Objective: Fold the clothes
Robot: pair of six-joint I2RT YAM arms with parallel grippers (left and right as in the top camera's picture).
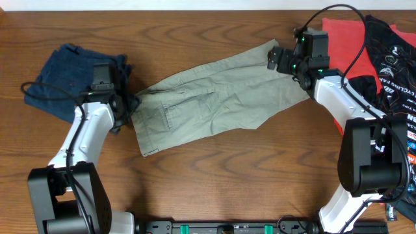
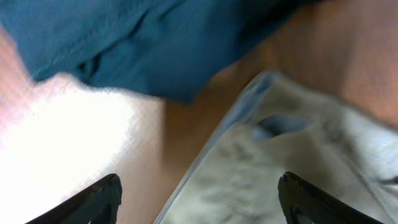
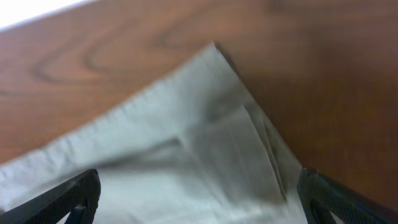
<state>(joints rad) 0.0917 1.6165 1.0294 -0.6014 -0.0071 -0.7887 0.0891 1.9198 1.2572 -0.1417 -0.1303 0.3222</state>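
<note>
open over the khaki trousers at the middle of the table, left pincer at the waistband and right pincer at the far hem may pinch one layer only or snag the navy garment.

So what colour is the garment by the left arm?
The garment is navy blue, clearest in overhead view.

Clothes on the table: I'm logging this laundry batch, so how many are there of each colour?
Khaki trousers: 1
Navy garment: 1
Red garment: 1
Black printed jersey: 1
Total: 4
</note>
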